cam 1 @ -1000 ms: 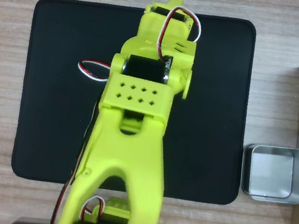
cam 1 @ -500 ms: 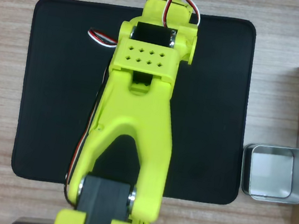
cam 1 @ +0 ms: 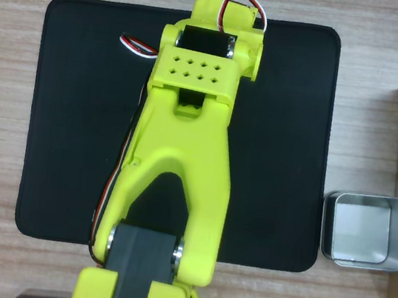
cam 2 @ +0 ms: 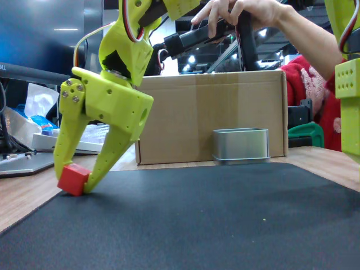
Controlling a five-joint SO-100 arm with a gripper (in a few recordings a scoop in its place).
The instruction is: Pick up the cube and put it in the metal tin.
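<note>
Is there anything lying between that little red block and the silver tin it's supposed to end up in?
Nothing visible. The yellow-green gripper already has the small red cube between its fingers at the edge of the black mat. The stretch of mat toward the shallow silver metal tin looks bare; the brown cardboard box stands behind it.

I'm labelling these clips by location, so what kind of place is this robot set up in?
Probably an office or lab desk: a wood-grain table with a black mat, a cardboard box behind the metal tin, and desk clutter by the arm's hand.
</note>
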